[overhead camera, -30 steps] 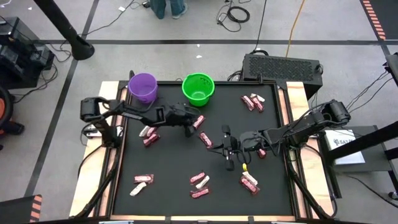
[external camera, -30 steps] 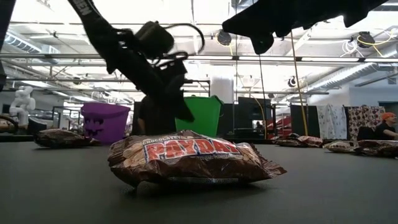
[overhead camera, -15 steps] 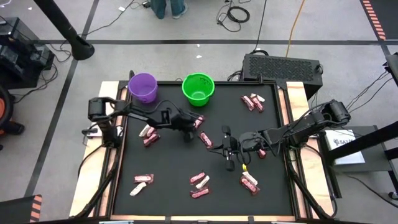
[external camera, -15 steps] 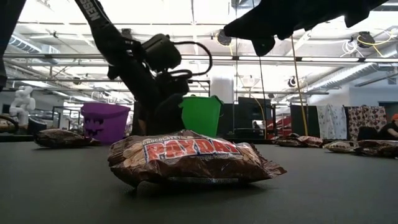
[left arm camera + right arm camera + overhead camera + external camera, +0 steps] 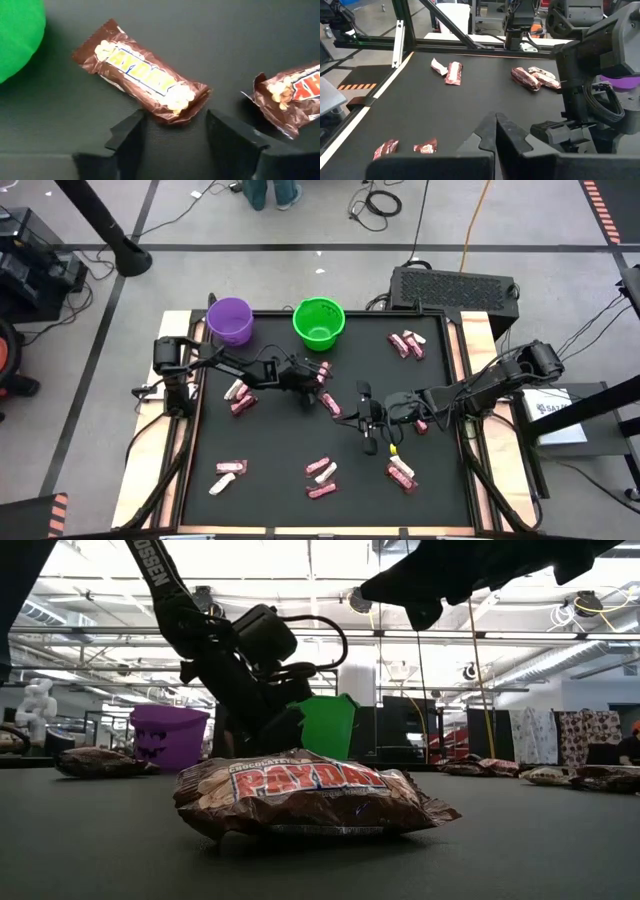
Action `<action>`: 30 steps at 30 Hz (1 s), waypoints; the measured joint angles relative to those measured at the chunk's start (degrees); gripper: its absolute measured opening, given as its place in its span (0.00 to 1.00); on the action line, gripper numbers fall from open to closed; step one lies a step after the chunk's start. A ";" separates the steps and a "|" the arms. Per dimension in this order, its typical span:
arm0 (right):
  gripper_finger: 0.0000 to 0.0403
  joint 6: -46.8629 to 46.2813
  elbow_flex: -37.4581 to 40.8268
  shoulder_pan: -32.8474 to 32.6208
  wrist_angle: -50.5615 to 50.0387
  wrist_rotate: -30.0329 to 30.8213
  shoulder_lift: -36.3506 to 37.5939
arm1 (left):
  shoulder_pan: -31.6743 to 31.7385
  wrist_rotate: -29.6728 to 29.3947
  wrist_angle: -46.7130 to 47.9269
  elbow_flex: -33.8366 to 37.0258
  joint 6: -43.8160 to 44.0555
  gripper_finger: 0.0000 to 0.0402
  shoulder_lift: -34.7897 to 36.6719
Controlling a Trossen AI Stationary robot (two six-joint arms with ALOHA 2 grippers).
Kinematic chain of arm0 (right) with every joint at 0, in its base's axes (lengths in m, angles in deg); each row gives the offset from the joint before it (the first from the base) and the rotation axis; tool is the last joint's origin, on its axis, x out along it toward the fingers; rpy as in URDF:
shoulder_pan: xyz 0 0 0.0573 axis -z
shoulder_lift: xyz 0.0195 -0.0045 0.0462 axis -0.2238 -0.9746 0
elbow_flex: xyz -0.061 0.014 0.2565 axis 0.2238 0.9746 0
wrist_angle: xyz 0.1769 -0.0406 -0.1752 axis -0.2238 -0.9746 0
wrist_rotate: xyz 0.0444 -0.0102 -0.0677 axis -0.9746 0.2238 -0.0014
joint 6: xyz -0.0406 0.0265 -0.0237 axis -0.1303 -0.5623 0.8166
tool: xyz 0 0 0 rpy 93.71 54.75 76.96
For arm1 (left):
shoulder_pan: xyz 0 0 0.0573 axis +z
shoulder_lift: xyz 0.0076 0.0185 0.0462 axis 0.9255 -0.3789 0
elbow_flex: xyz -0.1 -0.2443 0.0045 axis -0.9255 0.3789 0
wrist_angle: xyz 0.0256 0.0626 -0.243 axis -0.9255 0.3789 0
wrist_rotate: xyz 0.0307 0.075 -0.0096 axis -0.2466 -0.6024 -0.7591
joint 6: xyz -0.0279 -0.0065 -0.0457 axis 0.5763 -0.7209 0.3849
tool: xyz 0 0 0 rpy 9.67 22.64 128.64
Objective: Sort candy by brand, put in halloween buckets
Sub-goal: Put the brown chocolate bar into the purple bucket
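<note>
On the black table point(image 5: 270, 440), the green bucket point(image 5: 318, 322) and purple bucket point(image 5: 230, 320) stand side by side at the far edge, with candy scattered across the mat. The left gripper point(image 5: 175, 132) is low over a brown PayDay bar point(image 5: 142, 77) just beside the green bucket, jaws spread and straddling the bar's near end — a pick about to start, I judge. Next it must lower and close squarely on the wrapper — while the right gripper point(image 5: 495, 131), fingers pressed together on nothing, waits mid-table.

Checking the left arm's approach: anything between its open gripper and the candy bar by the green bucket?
Nothing visible. The left gripper is open, its fingers either side of the candy bar's near end, bare mat between. The green bucket sits off to one side.
</note>
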 joint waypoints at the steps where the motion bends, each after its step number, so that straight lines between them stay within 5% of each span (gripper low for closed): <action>1: 0.00 0.00 0.00 0.00 -0.03 0.00 0.00 | -0.13 0.04 0.04 0.00 0.02 0.49 0.01; 11: 0.00 -0.01 0.00 0.00 0.30 0.00 0.00 | -0.72 0.17 1.61 -1.77 -0.56 0.03 0.13; 23: 0.00 -0.81 0.00 -0.07 0.16 -0.02 0.00 | -2.76 0.68 6.05 -3.82 -3.98 0.04 1.57; 30: 0.00 -1.31 0.00 -0.07 0.14 -0.02 0.00 | -2.86 -15.31 15.24 -3.91 -8.48 0.06 8.41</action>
